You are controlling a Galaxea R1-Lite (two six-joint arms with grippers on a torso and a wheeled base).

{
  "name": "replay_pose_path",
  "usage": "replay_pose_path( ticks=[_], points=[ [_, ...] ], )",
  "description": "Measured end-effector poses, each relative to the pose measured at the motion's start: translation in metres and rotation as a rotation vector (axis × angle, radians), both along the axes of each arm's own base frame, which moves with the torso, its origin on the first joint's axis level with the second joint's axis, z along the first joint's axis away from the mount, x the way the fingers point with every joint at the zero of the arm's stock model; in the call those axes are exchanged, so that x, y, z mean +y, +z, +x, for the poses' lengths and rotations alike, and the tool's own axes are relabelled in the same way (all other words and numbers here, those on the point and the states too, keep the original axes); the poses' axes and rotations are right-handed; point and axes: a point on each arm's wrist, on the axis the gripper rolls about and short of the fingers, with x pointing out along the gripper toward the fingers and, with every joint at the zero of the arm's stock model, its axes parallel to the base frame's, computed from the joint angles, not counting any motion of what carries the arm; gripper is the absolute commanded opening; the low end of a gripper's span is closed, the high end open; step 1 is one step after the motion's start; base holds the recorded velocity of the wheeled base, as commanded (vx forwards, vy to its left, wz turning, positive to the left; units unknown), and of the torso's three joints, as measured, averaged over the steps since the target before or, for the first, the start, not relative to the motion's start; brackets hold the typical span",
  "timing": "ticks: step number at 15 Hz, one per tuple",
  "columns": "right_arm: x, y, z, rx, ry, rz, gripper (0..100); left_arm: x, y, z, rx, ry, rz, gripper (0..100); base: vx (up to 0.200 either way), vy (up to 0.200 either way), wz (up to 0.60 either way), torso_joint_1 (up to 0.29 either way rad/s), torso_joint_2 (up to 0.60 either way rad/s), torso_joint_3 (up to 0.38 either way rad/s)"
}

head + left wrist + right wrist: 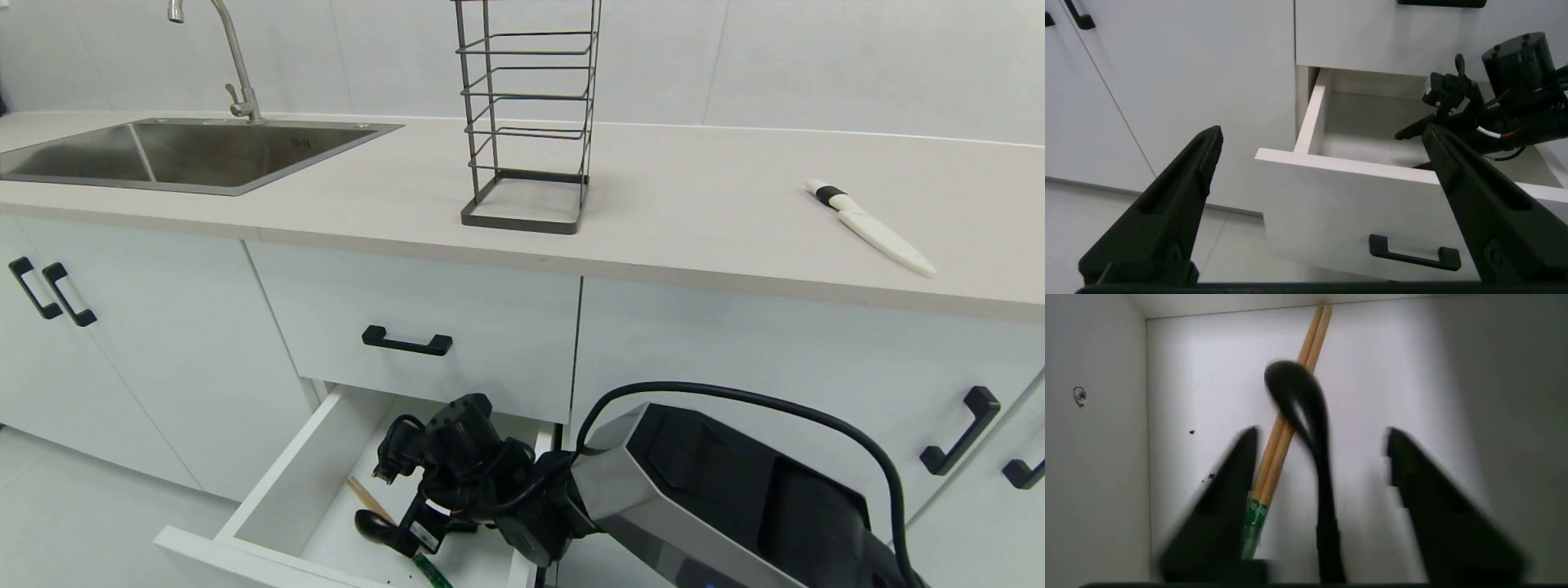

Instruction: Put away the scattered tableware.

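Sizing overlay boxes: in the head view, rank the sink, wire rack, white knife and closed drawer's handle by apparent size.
1-2. sink and wire rack: unsure. The sink is wider; the rack is taller and cut off at the top.
3. white knife.
4. drawer handle.

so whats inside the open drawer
A pair of chopsticks lies on the drawer floor, and a black spoon, just let go, is dropping over them. The right gripper, fingers open, hides the rest.
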Motion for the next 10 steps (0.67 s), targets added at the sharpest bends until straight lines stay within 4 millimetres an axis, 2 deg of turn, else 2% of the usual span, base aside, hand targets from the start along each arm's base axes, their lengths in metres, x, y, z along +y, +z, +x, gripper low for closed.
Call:
replay_pose_path(
  ticks=[3,6,8,10],
  points=[
    [0.0,0.007,0.0,-0.012,0.006,0.007,100,0.0,0.0,0.0,0.0,0.0,0.0,100,0.0,0.0,0.0,0.0,0.0,0.0],
    [0.002,0.044,-0.003,-0.081,0.035,0.052,100,0.0,0.0,0.0,0.0,0.0,0.0,100,0.0,0.0,0.0,0.0,0.0,0.0],
    [0.003,0.078,-0.013,-0.123,0.055,0.106,100,0.0,0.0,0.0,0.0,0.0,0.0,100,0.0,0.0,0.0,0.0,0.0,0.0],
    [-0.006,0.102,-0.031,-0.143,0.075,0.139,100,0.0,0.0,0.0,0.0,0.0,0.0,100,0.0,0.0,0.0,0.0,0.0,0.0]
  ],
)
